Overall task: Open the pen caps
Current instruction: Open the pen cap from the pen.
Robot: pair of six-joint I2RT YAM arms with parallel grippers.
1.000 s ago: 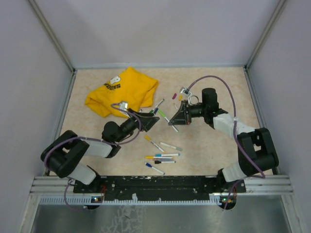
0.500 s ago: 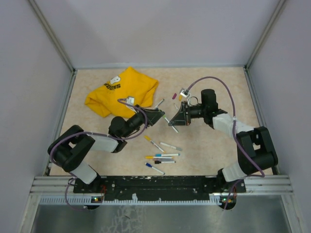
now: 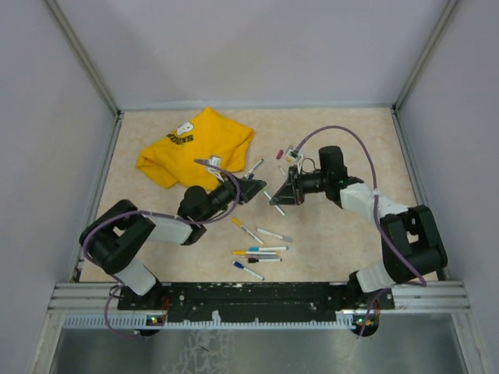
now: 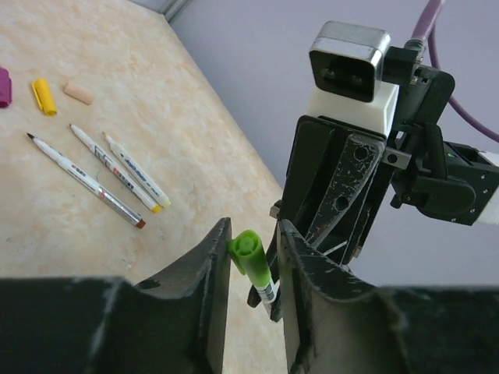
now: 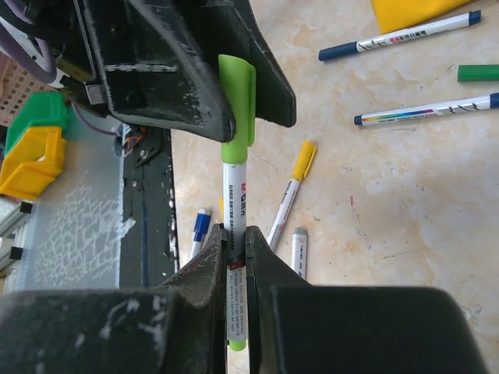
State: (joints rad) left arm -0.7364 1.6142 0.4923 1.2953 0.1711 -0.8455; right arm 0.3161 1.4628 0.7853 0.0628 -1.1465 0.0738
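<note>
Overhead we are seeing the left gripper (image 3: 255, 189) and right gripper (image 3: 275, 200) tip to tip mid-table, with spare pens (image 3: 257, 253) lying at their 6 o'clock. The right wrist view is showing the right gripper clamping a pen (image 5: 235, 195) by the barrel. The left wrist view is showing the left gripper bracketing its green cap (image 4: 248, 253), one finger touching; whether it is pinching, we cannot tell.

Red "M&G" branding runs along the white barrel of the green-capped pen (image 5: 235, 202), dead centre in the right wrist view. Coloured print on the loose pens (image 5: 425, 111) toward 2 o'clock is too small to read. In the overhead view, dark block lettering on the yellow T-shirt (image 3: 195, 148), at 11 o'clock, lies upside down and partly folded. It seems to begin with "SNOO", but the rest is illegible.
</note>
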